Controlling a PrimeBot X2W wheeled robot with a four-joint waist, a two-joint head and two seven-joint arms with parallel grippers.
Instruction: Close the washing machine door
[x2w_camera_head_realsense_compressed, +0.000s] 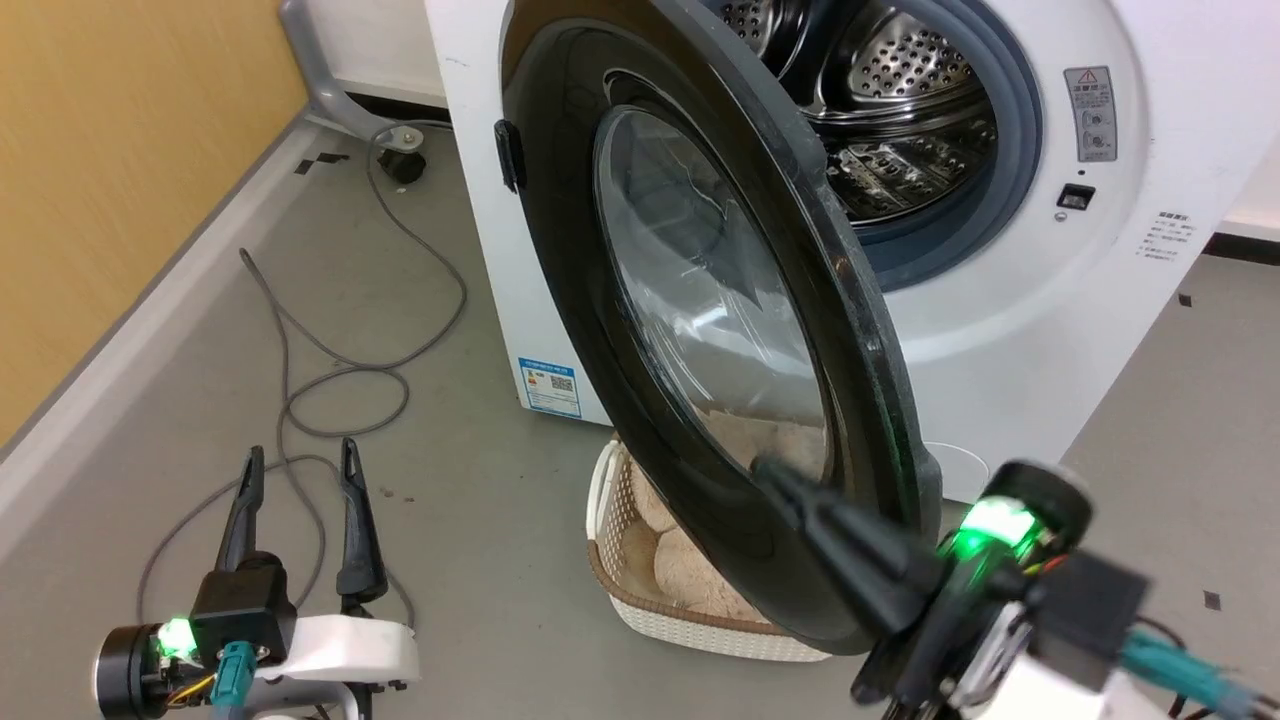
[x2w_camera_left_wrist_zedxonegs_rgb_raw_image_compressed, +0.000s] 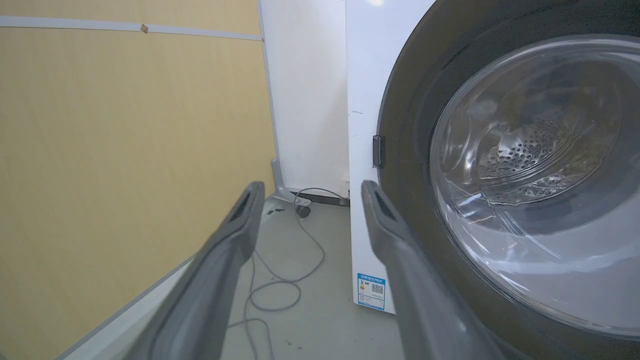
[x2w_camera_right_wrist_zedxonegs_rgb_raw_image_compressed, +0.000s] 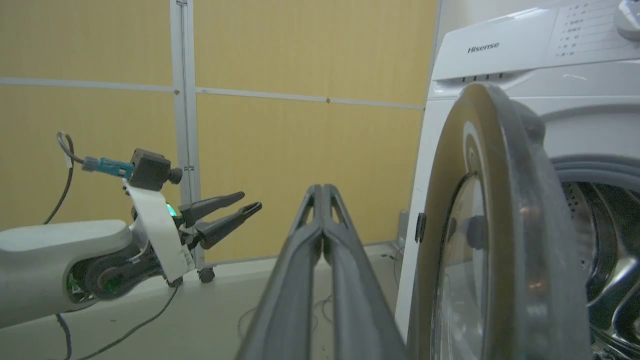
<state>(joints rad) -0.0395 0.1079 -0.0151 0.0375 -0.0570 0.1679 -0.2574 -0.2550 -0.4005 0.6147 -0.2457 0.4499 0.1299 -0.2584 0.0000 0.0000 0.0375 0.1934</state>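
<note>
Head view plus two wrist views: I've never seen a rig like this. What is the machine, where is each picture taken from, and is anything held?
It is a wheeled robot with two arms, each ending in two long dark fingers. The head view looks down from its head at a white washing machine whose door stands partly open. The left fingers are spread, holding nothing. The right fingers are pressed together, tip at the door's outer face; contact is unclear. Each wrist view looks along that arm's own fingers. On the floor lie a grey cable and a basket below the door.
</note>
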